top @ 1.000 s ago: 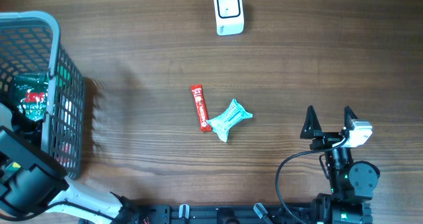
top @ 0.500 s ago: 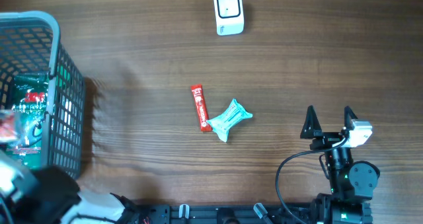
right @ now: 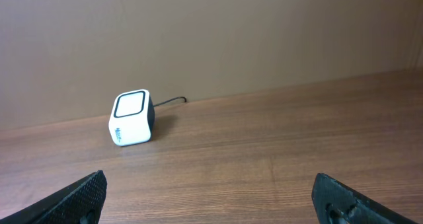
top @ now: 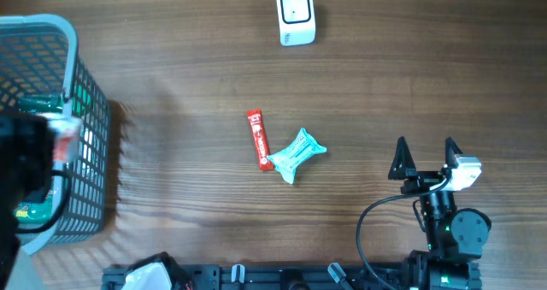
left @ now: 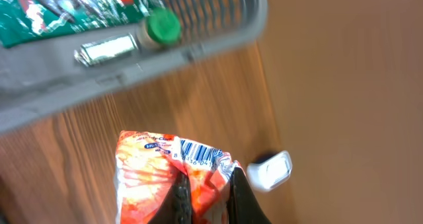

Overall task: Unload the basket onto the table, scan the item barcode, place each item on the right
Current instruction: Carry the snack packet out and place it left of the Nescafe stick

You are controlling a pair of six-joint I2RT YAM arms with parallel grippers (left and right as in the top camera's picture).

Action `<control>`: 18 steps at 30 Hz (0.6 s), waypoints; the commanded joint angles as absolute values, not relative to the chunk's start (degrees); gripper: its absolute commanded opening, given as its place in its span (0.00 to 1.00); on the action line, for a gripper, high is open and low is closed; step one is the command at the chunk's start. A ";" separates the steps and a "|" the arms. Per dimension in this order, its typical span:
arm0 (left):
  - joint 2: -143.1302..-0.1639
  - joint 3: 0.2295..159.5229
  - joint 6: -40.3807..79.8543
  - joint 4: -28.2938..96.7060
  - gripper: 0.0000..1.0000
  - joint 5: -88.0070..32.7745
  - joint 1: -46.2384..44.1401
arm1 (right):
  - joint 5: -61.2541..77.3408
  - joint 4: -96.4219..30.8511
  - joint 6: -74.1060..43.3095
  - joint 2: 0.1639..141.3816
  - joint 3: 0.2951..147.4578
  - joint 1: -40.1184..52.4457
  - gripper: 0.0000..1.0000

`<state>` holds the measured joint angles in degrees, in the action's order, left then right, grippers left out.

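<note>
The item is an orange and white snack packet (left: 149, 178) with its barcode (left: 198, 152) facing the left wrist camera. My left gripper (left: 210, 192) is shut on the packet's lower edge. From overhead the packet (top: 67, 134) hangs blurred above the basket (top: 85, 196) at the far left. The white barcode scanner (top: 296, 14) stands at the table's back centre, and it also shows small past the packet, scanner (left: 271, 170). My right gripper (top: 425, 157) rests open at the front right, with the scanner (right: 131, 117) far ahead of it and nothing between its fingers.
The grey mesh basket's rim (left: 132, 59) holds a green packet (left: 66, 9) and a green-capped bottle (left: 162, 27). A red bar (top: 258, 139) and a teal packet (top: 297, 154) lie mid-table. Bare wood lies between them and the scanner.
My left arm has come up from the front-left corner and now holds the orange packet above the basket. The right arm has not moved.
</note>
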<state>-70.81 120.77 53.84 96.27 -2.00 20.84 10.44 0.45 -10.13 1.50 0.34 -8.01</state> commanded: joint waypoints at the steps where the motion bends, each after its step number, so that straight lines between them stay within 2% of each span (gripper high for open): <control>1: -71.81 119.57 53.54 96.47 0.04 -1.48 10.63 | 10.09 0.75 -9.10 1.39 0.30 -7.73 1.00; 3: -72.86 115.90 57.10 96.47 0.04 2.72 4.05 | 10.09 0.75 -9.08 1.39 0.30 -7.73 1.00; 8: -73.97 105.84 59.96 93.82 0.04 5.74 -3.84 | 10.09 0.75 -9.10 1.39 0.30 -7.73 1.00; 18: -74.32 74.76 62.22 73.08 0.04 5.87 -14.59 | 10.09 0.75 -9.10 1.39 0.30 -7.73 1.00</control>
